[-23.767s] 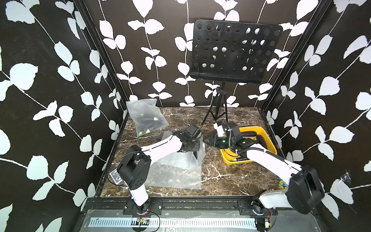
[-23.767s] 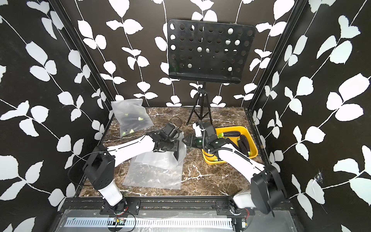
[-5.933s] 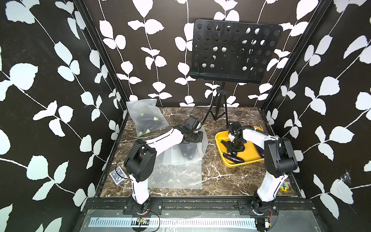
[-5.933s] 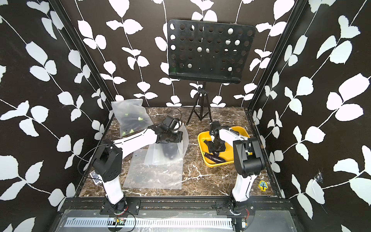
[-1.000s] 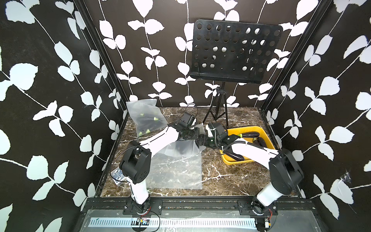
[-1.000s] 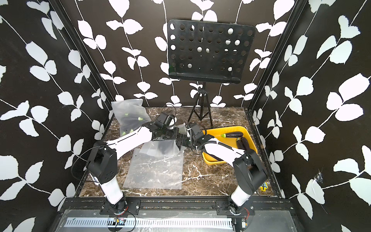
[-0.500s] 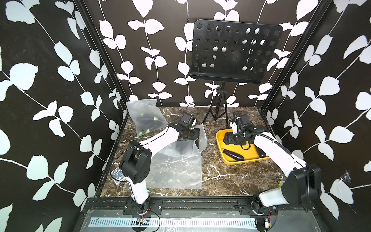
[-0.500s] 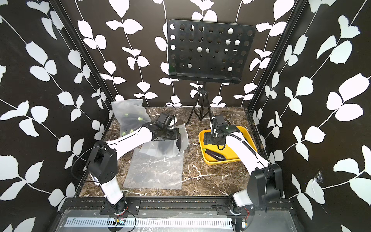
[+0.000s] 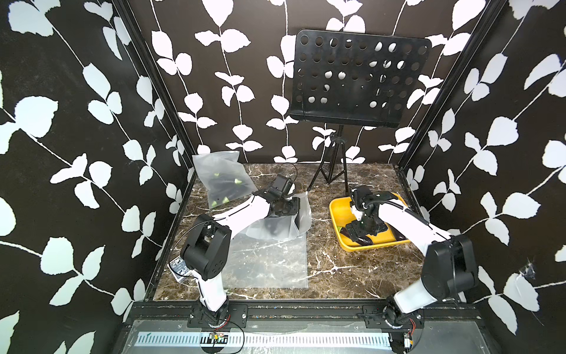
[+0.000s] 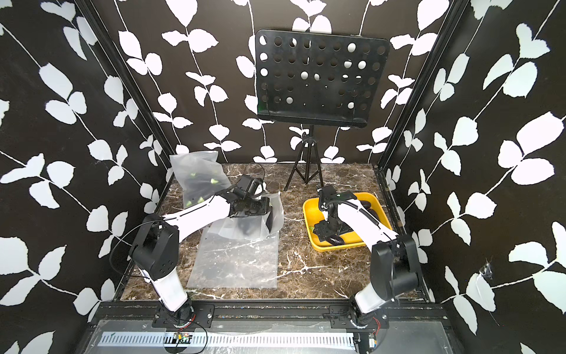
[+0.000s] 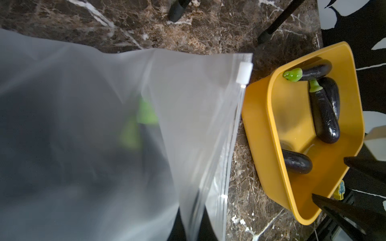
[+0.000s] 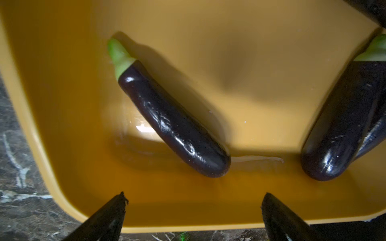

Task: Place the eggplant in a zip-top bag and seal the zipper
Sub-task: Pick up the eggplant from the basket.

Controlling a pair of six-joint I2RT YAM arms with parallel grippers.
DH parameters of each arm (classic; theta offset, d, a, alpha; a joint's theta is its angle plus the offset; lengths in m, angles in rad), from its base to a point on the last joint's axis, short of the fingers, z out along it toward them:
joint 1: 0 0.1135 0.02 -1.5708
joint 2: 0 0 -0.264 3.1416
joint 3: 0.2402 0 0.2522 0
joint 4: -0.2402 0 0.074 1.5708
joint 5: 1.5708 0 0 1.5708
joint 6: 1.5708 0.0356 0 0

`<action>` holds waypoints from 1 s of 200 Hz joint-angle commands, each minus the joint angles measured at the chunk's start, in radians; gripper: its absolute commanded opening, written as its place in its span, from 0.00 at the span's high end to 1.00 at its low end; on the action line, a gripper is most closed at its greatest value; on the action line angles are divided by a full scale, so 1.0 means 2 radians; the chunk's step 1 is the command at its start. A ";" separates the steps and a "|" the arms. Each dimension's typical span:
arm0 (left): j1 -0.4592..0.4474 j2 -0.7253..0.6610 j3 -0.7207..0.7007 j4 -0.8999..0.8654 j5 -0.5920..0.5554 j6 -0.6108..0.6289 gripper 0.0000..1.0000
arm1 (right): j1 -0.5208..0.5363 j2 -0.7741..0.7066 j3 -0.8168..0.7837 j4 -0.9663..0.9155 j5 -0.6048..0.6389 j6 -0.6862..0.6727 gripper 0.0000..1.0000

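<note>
We find the right gripper (image 12: 194, 201) poised over the yellow tray (image 9: 337, 211) at 3 o'clock on the counter (image 9: 337, 275), its jaws spread wide and holding nothing. The eggplant (image 12: 167, 116) nearest it lies loose on the tray floor, apart from the other eggplants (image 12: 344, 125). The left gripper (image 9: 295, 215) is clamped on the mouth edge of the zip-top bag (image 9: 269, 266) at 9 o'clock, holding that edge raised while the rest lies flat. The slider (image 11: 244, 73) sits at one end of the zipper, so the mouth is unsealed (a dark, green-tipped blur shows through the film, and we cannot confirm what it is). We judge the step in hand to be the pick. The eggplant lies oblique to the jaws, so the wrist should turn until they straddle the body crosswise. It should then descend at mid-body, clear of the green stem and the tray wall, and close gently, since the glossy skin may slip. The counter is dark, veined marble with some sheen. Black panels printed with white leaves enclose it on three sides. A perforated music stand (image 9: 358, 79) stands at 12 o'clock, and a second bag of eggplants (image 9: 220, 180) leans in the 11 o'clock corner.
</note>
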 commanded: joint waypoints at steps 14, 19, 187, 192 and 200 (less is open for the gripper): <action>0.006 -0.032 -0.009 0.011 0.006 0.006 1.00 | 0.002 0.045 0.003 0.016 0.038 -0.015 0.01; 0.007 -0.032 -0.009 0.009 0.005 0.007 1.00 | 0.002 0.050 0.003 0.017 0.041 -0.017 0.01; 0.014 -0.032 -0.014 0.014 0.011 -0.004 1.00 | -0.053 0.116 -0.001 0.135 -0.025 0.067 0.25; 0.014 -0.031 -0.015 0.014 0.011 -0.004 1.00 | -0.056 0.116 -0.004 0.135 -0.025 0.068 0.28; 0.015 -0.032 -0.015 0.015 0.011 -0.004 1.00 | -0.060 0.115 -0.010 0.132 -0.026 0.069 0.30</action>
